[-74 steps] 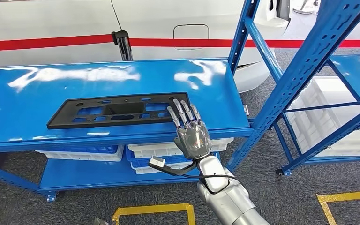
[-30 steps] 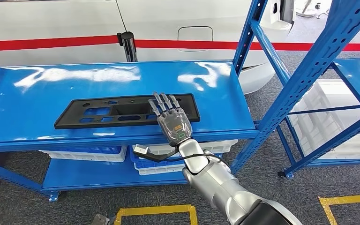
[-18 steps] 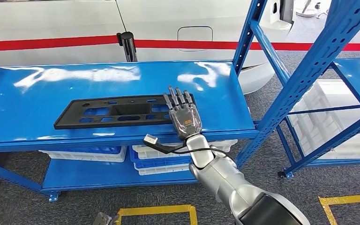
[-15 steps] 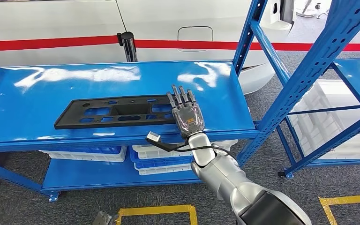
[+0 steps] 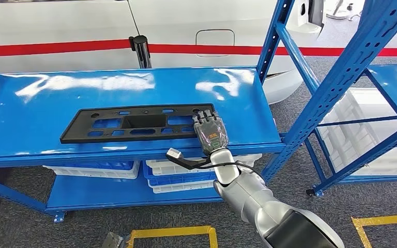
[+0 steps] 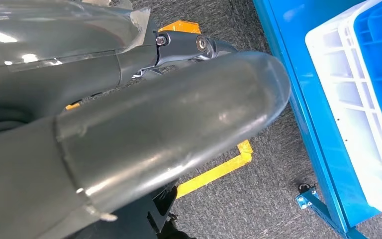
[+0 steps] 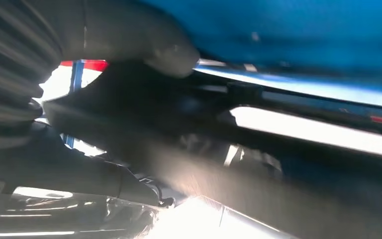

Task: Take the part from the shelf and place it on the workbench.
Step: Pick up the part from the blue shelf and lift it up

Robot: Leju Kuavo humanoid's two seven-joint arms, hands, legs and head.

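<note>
The part [image 5: 134,123] is a long, flat black plastic plate with cut-outs. It lies on the top level of the blue shelf [image 5: 108,85]. My right hand [image 5: 212,133] is at the plate's right end, its fingers curled down over the near right corner and holding it. In the right wrist view the thick grey thumb [image 7: 144,40] sits against the dark plate [image 7: 219,94], with blue shelf surface beyond it. The plate lies flat on the shelf.
White and blue bins [image 5: 183,168] sit on the shelf's lower level. A slanted blue upright [image 5: 336,77] and a second rack with a white crate [image 5: 362,129] stand to the right. A white vehicle is behind, with a red barrier belt in front of it. Yellow tape [image 5: 170,232] marks the floor.
My right hand has come down onto the plate's right end. Its fingers, stretched flat before, have curled down over the corner. The plate has stayed in place.
</note>
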